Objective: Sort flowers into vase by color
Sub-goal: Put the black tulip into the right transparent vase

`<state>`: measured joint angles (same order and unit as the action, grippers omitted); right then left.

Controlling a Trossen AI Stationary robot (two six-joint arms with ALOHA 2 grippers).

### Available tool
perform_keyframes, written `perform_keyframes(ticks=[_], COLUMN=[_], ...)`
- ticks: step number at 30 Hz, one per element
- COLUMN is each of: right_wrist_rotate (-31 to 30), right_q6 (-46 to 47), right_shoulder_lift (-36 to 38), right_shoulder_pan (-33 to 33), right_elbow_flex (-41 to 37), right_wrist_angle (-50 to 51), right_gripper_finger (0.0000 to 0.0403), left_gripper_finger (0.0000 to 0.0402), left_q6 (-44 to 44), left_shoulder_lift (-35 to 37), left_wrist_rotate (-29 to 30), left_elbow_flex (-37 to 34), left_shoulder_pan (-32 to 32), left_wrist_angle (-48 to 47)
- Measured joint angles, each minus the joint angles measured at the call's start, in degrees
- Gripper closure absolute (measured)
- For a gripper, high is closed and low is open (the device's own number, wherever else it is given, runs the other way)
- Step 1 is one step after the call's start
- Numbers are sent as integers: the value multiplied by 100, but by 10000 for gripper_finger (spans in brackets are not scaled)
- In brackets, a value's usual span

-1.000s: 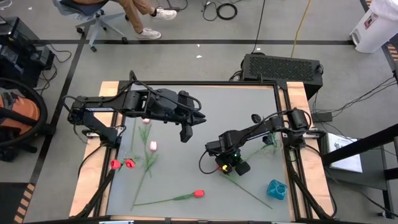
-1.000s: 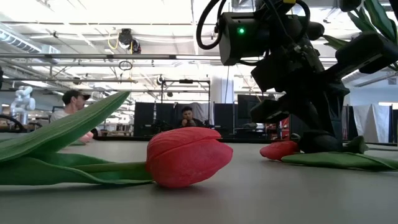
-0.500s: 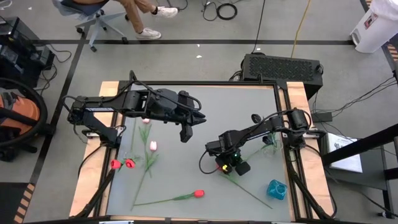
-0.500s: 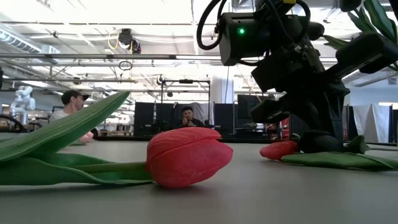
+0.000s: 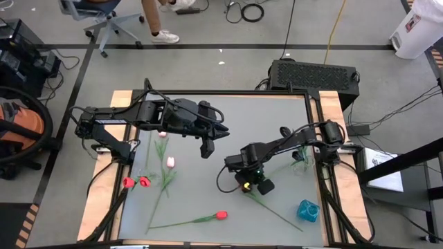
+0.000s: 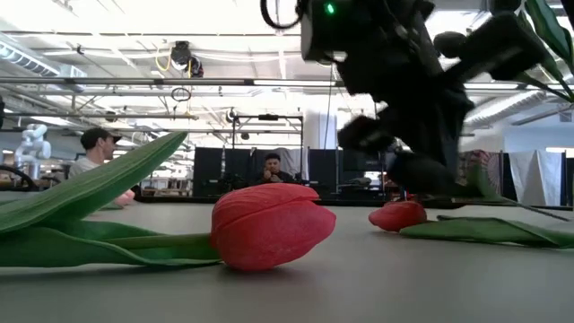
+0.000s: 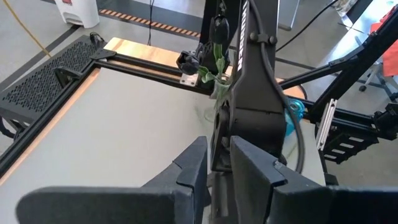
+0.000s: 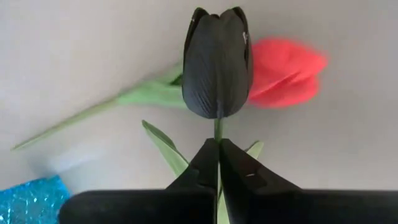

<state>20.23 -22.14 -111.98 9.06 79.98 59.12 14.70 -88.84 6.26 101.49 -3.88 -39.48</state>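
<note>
At the table's near edge, around 6 o'clock from its middle, you have a red tulip point(image 5: 221, 215) lying flat, its long stem running off toward 8 o'clock; in the low view its head point(image 6: 269, 226) fills the foreground. A blue glittery vase point(image 5: 308, 209) sits at about 4 o'clock, near the right corner.

Just beyond, right of centre, your right gripper point(image 8: 218, 163) is clamped on the stem of a black tulip point(image 8: 216, 62), right under the head. A second red tulip point(image 8: 287, 71) lies on the grey table point(image 8: 74, 56) directly behind it, its stem trailing toward the vase, so you have a flower sitting under the one you hold.

At 9 o'clock, by the left edge, two small red heads point(image 5: 136, 182) lie side by side, with a pink tulip point(image 5: 169, 162) and another pink head point(image 5: 161, 133) further back, stems overlapping.

Farther still, at about 11 o'clock, your left gripper point(image 7: 219, 163) hangs over the table with its fingers a little apart and nothing visibly between them.

Beyond the table, people point(image 6: 269, 169) sit in the room.
</note>
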Motion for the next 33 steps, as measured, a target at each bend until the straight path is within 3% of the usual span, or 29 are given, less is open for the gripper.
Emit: perform_keyframes(ticks=[7, 13, 33], right_wrist_rotate=[-151, -695, -684], right_q6=[-51, -146, -132], right_shoulder_lift=[2, 2, -3], right_shoulder_pan=[-44, -149, -1040], right_elbow_flex=[695, 1232, 2968], right_wrist_angle=[12, 108, 1489], right_gripper_finger=[402, 402, 402], left_gripper_finger=[324, 324, 324], left_q6=[2, 4, -127], left_shoulder_lift=[0, 0, 261], left_wrist_rotate=[2, 1, 350], left_elbow_flex=[0, 0, 16], left_shoulder_pan=[0, 0, 58], left_wrist_angle=[0, 0, 188])
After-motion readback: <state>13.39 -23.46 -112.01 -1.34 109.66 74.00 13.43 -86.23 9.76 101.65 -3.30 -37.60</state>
